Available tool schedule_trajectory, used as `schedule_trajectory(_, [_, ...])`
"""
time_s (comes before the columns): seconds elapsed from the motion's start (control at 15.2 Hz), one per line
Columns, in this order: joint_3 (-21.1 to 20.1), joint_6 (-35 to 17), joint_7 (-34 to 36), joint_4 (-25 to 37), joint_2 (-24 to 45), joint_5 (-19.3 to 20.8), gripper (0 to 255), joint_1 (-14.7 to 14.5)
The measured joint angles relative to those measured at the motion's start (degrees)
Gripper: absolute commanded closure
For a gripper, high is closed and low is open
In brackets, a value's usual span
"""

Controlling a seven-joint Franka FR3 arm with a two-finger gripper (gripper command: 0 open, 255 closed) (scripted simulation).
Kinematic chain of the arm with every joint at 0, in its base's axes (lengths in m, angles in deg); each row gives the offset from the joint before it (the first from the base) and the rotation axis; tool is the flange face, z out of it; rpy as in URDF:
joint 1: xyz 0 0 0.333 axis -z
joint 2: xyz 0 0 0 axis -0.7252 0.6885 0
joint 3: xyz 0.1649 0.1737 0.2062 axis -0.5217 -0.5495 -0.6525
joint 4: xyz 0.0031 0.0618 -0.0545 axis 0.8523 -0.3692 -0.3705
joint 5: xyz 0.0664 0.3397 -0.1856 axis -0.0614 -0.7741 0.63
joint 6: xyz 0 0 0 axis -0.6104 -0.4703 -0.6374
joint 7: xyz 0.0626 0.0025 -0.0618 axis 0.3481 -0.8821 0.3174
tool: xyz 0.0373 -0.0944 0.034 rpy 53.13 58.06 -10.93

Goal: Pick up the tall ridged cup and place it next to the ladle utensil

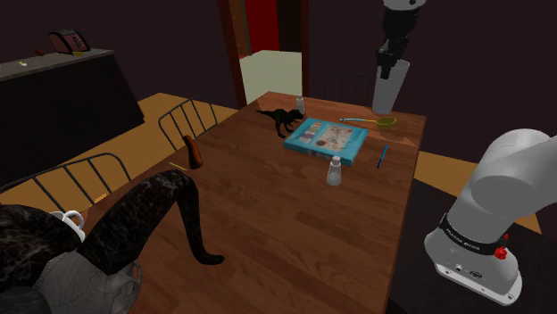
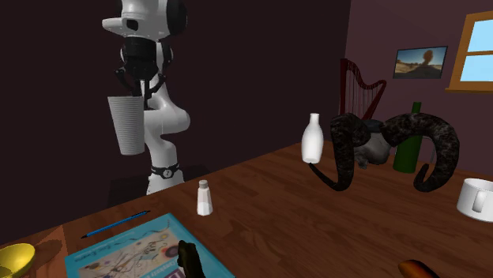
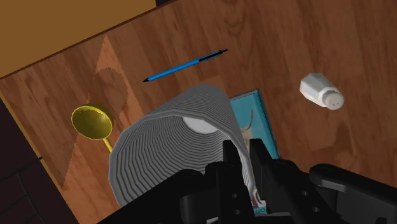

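Arm: the white arm (image 1: pixel 502 183) rises from its base, and its upper links come down from overhead to end directly above the tool.
Wrist: the wrist (image 2: pixel 150 17) sits straight over the tool and aims it downward.
Tool: the all-black tool (image 2: pixel 144 88) hangs high in the air, nearly vertical.
Fingers: the two fingers (image 3: pixel 229 159) stand close together, pinching the wall of the ridged cup (image 3: pixel 168 149) near its rim, so the cup hangs below the tool.

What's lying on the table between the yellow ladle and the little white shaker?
A blue pen lies between the ladle and the shaker; the second exterior view shows it best.
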Motion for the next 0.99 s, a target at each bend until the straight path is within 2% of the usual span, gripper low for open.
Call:
schedule_trajectory(0.53, [9.48, -2.34, -10.24, 3.21, 3.82, 4.46, 255, 2.64])
schedule_trajectory(0.99, [18.86, -4.66, -20.41, 9.85, 10.79, 6.39, 255, 3.91])
